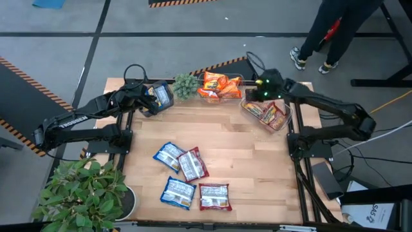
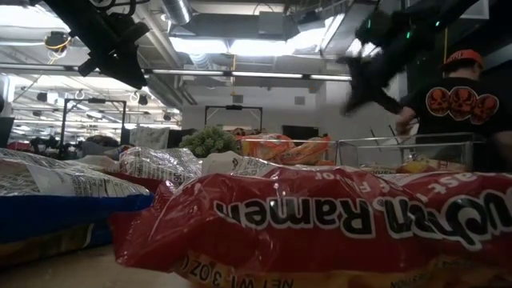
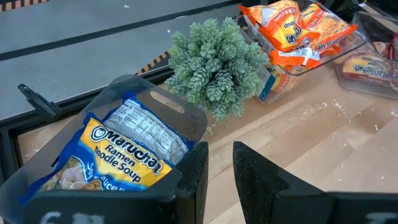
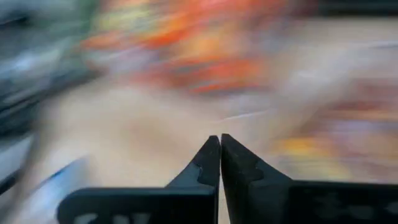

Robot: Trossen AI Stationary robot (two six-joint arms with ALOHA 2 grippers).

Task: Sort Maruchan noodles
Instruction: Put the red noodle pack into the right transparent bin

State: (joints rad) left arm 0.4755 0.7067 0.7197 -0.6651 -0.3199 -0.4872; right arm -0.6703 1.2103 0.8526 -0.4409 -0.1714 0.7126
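Four noodle packets lie flat on the table near its front: a blue-and-white one point(image 1: 168, 154), a red one point(image 1: 192, 164), another blue one point(image 1: 177, 191) and another red one point(image 1: 214, 196). My left gripper point(image 1: 152, 103) point(image 3: 221, 162) is open by a narrow gap and empty. It hovers beside a clear bin point(image 3: 186, 118) that holds a blue Maruchan packet point(image 3: 118, 155). My right gripper point(image 1: 254, 95) point(image 4: 219, 142) is shut and empty, raised between the bin of orange packets point(image 1: 217, 87) and the bin of red packets point(image 1: 267, 115). Its wrist view is smeared.
A small green plant point(image 1: 185, 86) stands between the blue bin and the orange bin at the far edge. A large leafy potted plant point(image 1: 84, 193) stands at the near left corner. A person point(image 1: 328, 29) stands beyond the far right corner. Bare wood lies at mid-table.
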